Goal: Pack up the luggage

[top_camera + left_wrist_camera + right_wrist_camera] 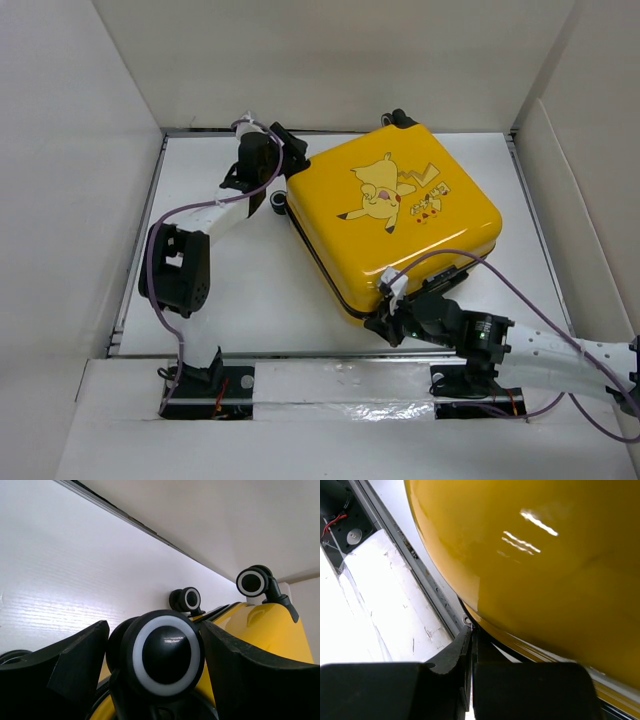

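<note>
The luggage (400, 215) is a yellow hard-shell suitcase with a Pikachu print, lying flat and closed in the middle of the table. My left gripper (285, 165) is at its far-left corner. In the left wrist view the gripper (155, 630) has a black, white-ringed wheel (165, 652) between its fingers, which are open around it. My right gripper (388, 322) is at the near corner. In the right wrist view it (471, 635) is shut at the seam under the yellow shell (545, 555), with a small metal zipper ring (467, 621) at its tips.
Two more wheels (186, 600) (254, 581) stick out along the suitcase's far-left side near the white back wall (340, 60). White walls stand on both sides. A metal rail (300, 355) runs along the table's near edge, close to the right gripper.
</note>
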You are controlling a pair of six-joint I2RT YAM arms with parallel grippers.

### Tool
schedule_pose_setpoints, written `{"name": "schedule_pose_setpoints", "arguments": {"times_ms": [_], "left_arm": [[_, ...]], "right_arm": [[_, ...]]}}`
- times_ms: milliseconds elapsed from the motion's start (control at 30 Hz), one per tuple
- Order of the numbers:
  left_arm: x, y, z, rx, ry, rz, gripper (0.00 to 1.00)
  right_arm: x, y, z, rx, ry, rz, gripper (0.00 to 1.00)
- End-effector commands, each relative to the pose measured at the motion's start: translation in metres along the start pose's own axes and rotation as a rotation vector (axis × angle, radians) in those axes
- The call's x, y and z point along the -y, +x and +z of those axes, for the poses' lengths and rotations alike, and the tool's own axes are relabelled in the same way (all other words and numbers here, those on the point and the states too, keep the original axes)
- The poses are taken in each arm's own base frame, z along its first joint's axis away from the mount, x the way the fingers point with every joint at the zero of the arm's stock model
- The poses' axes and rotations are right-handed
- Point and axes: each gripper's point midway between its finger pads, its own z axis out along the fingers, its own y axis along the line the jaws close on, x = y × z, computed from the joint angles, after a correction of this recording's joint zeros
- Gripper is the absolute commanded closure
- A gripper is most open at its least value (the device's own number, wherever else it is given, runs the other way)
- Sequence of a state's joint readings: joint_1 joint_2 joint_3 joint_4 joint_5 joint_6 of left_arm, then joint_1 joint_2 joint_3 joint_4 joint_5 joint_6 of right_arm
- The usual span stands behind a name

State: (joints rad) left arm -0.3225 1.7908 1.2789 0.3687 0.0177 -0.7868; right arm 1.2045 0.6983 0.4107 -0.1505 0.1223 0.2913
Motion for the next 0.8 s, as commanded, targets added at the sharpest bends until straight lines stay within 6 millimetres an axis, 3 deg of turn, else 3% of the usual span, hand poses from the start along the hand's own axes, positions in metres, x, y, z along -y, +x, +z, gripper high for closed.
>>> {"name": "schedule_pose_setpoints", "arguments": {"times_ms": [0, 200, 333, 367, 533, 600, 767], "left_arm": [[0.023, -0.010, 0.004, 0.008, 0.077, 0.006, 0.30], [0.026, -0.005, 0.016, -0.002, 0.134, -0.040, 0.36], [0.022, 0.000, 0.013, -0.001, 0.174, -0.087, 0.48], [0.029, -0.002, 0.011, 0.007, 0.209, -0.106, 0.47], [0.023, -0.003, 0.006, 0.010, 0.205, -0.117, 0.26], [0.023, -0.002, 0.004, 0.008, 0.204, -0.114, 0.22], [0.025, 0.002, 0.012, -0.017, 0.212, -0.100, 0.28]], "right_arm": [[-0.012, -0.054, -0.004, 0.183, -0.044, 0.009, 1.00], [-0.011, -0.048, 0.001, 0.158, -0.036, 0.010, 1.00], [-0.008, -0.050, 0.002, 0.164, -0.023, 0.012, 1.00], [-0.005, -0.052, 0.002, 0.167, -0.015, 0.015, 1.00], [-0.007, -0.050, 0.002, 0.160, -0.023, 0.012, 1.00], [-0.004, -0.050, 0.002, 0.162, -0.017, 0.015, 1.00], [-0.005, -0.051, 0.002, 0.164, -0.019, 0.015, 1.00]]}}
